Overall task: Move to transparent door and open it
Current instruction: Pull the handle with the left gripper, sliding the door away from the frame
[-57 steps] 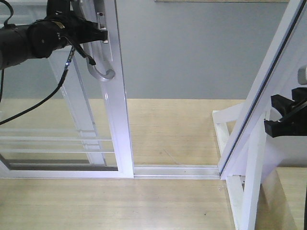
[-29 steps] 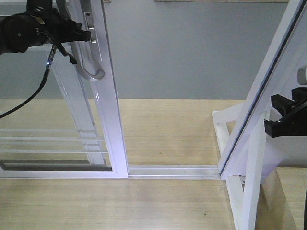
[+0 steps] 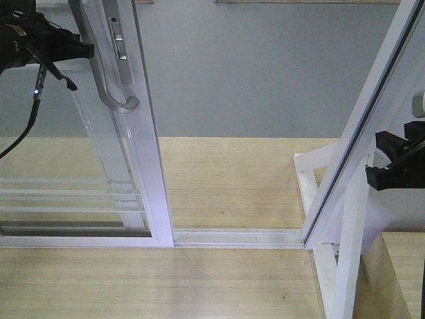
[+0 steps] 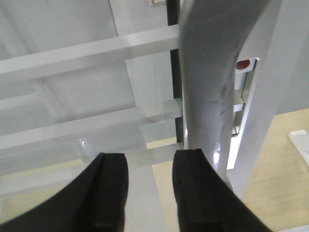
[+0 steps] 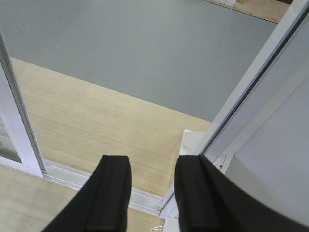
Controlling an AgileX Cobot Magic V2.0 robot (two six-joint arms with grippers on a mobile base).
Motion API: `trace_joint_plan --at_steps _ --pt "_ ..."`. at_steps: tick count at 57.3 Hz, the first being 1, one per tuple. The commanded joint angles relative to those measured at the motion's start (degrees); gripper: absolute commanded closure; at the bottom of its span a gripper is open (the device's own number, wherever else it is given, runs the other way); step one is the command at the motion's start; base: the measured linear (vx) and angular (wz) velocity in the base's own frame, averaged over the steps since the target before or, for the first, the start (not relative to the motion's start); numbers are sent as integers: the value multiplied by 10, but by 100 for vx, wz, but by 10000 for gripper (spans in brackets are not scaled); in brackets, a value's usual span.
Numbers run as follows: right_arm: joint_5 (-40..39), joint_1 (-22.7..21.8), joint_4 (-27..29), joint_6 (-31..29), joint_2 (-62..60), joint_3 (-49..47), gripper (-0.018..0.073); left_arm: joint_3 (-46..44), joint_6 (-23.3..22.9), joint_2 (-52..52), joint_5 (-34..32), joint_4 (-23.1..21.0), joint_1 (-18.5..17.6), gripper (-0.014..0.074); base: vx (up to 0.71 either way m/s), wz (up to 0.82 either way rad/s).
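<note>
We are seeing the door [image 3: 151, 174] standing at the left of the front view. Its stile is resting on the track [image 3: 239, 236], and the curved handle [image 3: 121, 106] and lock plate [image 3: 118, 50] are sitting near its top. A 2nd white-framed panel [image 3: 121, 181] is showing through the glass behind it, and thin bars [image 3: 66, 196] are crossing the lower glass. On the right a slanting white post [image 3: 362, 133] is meeting the end of the track, with a white brace [image 3: 345, 266] standing beneath it.

The left gripper [image 3: 83, 48] is reaching in from the left edge, just left of the handle, and a black cable [image 3: 23, 133] is hanging from its arm. In the wrist view its jaws are spread with only glass showing between them. One finger [image 4: 193, 193] is lying right at the handle, but we cannot tell whether it is touching. The right gripper [image 3: 392, 166] is hanging at the right edge beside the post, jaws spread, well apart from the door.

A pale wooden floor [image 3: 232, 179] is running under the track, and a grey wall [image 3: 279, 66] is rising beyond it.

Compared with 1 s ago, the door is sitting further left and the gap to the post is wider. The handle and left gripper have moved left with it, and the right gripper is staying where it was.
</note>
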Motion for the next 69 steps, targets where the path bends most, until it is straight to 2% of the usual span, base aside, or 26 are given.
trace_joint_plan --at_steps 1,13,21,28,34,37,47,58,69 --pt "-41 -3 -11 -2 -5 -17 244 -16 -1 -33 -34 -1 -2 232 0 0" --pt "-41 -3 -11 -2 -4 -17 244 -16 -1 -45 -15 -6 -21 232 0 0" --pt "-41 -3 -11 -2 2 -16 244 -16 0 -50 -37 -6 -45 232 0 0" --pt "-42 -3 -11 -2 11 -16 244 -16 30 -36 -131 15 -51 232 0 0" --pt "-41 -3 -11 -2 14 -16 244 -20 26 -8 -229 8 -38 237 0 0" --pt "-41 -3 -11 -2 14 -16 244 -20 24 6 -245 6 -30 241 0 0" --pt "-39 -3 -11 -2 14 -16 244 -19 24 16 -212 -8 -10 244 0 1" --pt "-45 -3 -11 -2 14 -16 244 -19 24 11 -210 -9 21 259 0 -1" --pt "-47 -3 -10 -2 14 -16 244 -19 23 -16 -160 -9 39 259 0 0"
